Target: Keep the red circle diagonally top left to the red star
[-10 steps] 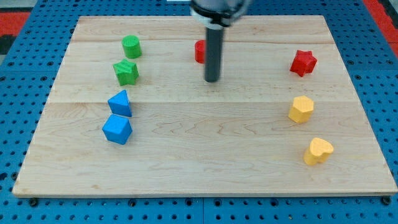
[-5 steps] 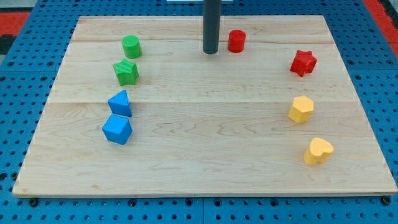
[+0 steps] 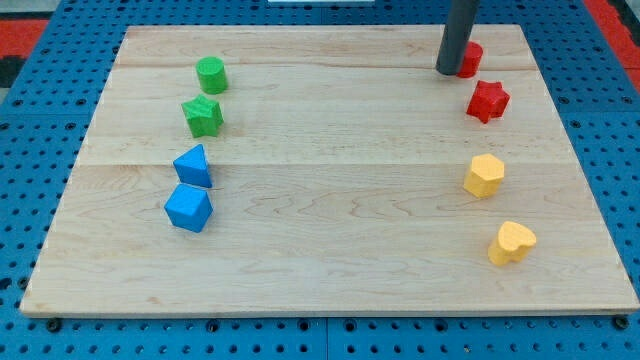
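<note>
My tip (image 3: 449,71) touching red circle (image 3: 472,58), its left side

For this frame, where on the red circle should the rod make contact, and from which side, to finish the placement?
Probably its left face, where my tip already sits. The red circle is small and round, so push through its middle or it may slip aside. It lies just up-left of the red star; only a light nudge, if any.

The surface (image 3: 330,230) is pale, smooth, matt wood with visible grain, laid on a blue perforated sheet (image 3: 30,200). The red star block (image 3: 488,100), just right of the dark matt rod (image 3: 458,35), looks like smooth, faintly glossy plastic.
</note>
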Controlling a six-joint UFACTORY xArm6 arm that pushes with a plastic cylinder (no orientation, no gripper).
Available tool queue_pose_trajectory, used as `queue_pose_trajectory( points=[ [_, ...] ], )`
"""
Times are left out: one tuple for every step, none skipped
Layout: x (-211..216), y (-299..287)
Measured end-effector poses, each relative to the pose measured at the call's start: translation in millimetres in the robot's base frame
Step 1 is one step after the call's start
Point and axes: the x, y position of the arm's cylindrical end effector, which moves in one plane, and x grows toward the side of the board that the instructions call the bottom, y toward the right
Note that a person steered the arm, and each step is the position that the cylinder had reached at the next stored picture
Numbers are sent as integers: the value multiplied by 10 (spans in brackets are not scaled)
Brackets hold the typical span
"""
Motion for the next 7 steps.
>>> queue_pose_trajectory(
  points=[
    [-21,-4],
    [343,-10],
    [492,64],
    [553,16],
    [769,-20],
    [1243,-478],
    [1662,-781]
  ],
)
